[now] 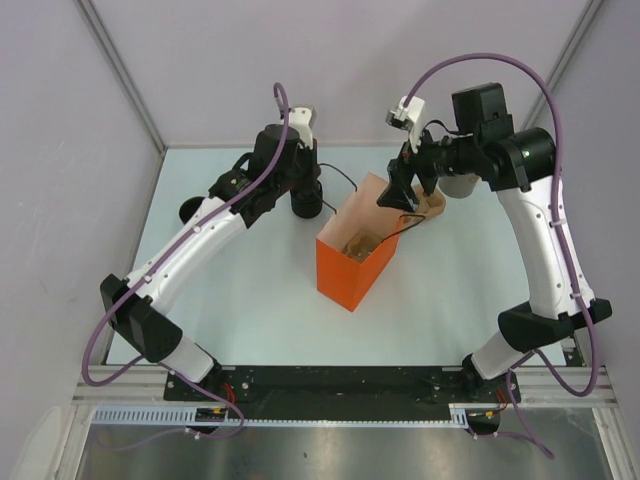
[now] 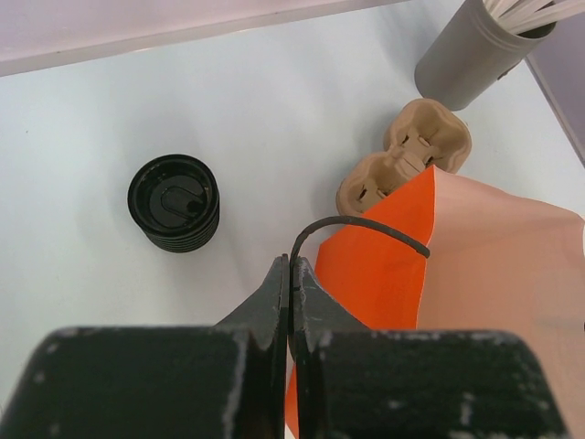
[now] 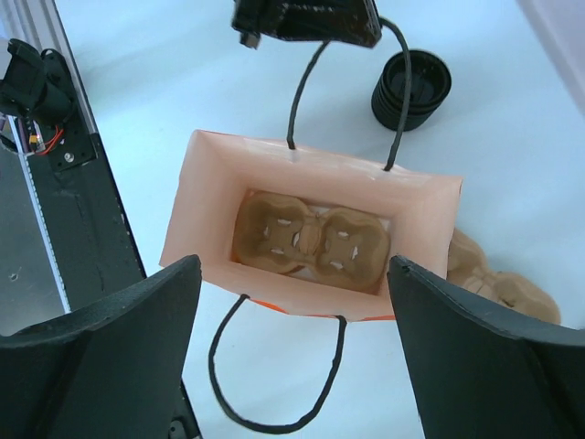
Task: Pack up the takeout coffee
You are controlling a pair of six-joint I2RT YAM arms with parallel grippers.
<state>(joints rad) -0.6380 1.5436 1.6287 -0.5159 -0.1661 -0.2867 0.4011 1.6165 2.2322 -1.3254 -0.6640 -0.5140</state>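
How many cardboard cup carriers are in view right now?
2. One carrier lies inside the orange bag, at its bottom; the other sits on the table beside the bag, near the grey tub. More may be hidden.

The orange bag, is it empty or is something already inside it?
Not empty. The orange bag stands open, and a brown cardboard cup tray lies flat on its bottom. No cup sits in the tray.

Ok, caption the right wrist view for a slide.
Open right gripper above the orange bag, a brown cup carrier on its floor, left gripper pinching the far handle.
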